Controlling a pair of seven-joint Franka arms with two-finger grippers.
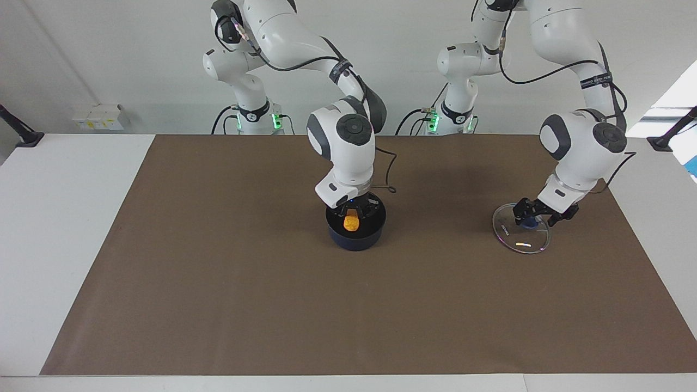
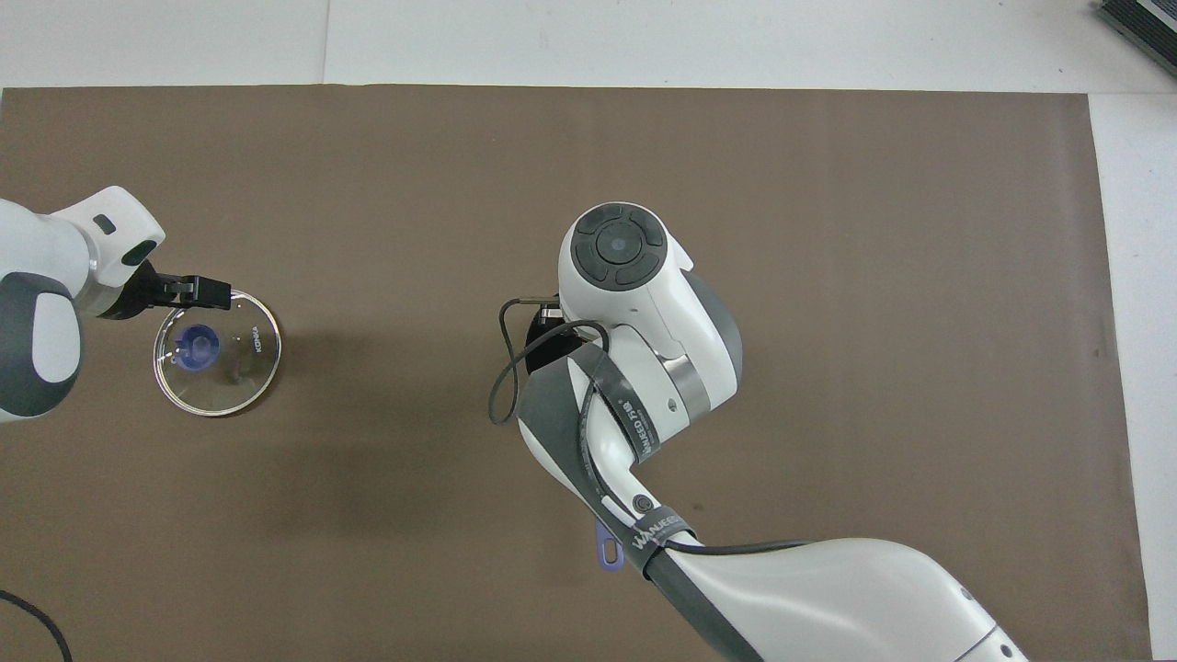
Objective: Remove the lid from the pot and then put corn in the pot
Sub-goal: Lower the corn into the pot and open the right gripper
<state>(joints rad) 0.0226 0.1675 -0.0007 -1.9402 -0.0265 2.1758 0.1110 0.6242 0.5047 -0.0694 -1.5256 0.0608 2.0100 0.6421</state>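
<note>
— Where was the corn [image 1: 351, 222]?
— In the pot [image 1: 356, 236] mid-surface, between the right gripper [image 1: 353, 212]'s fingers; whether gripped, I couldn't tell.
— And the lid [image 2: 217, 365]?
— Flat toward the left arm's end, left gripper [image 1: 536, 212] just above its knob, fingers apart, empty.

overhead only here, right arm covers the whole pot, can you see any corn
observer: Yes. In the facing view the corn shows inside the rim of the pot, directly under the right gripper.

operator: has it let go of it

observer: I cannot tell. The gripper is low over the pot's opening, with the corn right at its tip.

operator: and the lid, is it down or in the air

observer: Down. From the facing side the lid lies flat on the brown mat toward the left arm's end, and the open left gripper is just above its blue knob.
</note>
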